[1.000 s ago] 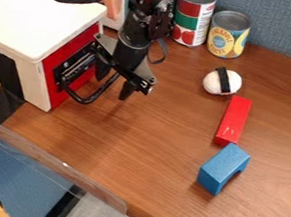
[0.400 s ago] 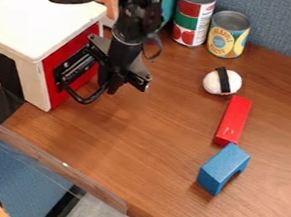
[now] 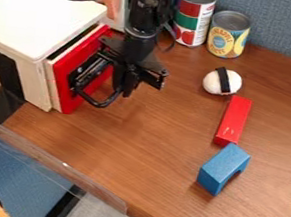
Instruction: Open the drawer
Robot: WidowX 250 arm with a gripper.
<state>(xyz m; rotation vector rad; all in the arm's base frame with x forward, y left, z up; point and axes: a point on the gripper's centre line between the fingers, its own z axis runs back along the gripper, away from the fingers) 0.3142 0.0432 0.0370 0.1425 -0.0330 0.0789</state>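
Upper left: drawer [image 3: 63, 77] ajar, likely light; handle [image 3: 99, 105] appears stiff, slippery, best taken mid-bar. Claw [image 3: 124, 91] beside it; whether I grip, cannot tell.

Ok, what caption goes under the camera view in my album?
Robot gripper by the black handle of a slightly open red drawer, with a red block and a blue block on the table.

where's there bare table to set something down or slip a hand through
Widest patch: the bare table from the drawer's red front across to the red block and blue block. Another lies right of those blocks, before the tape strips. Crowded: around the gripper at the drawer handle.
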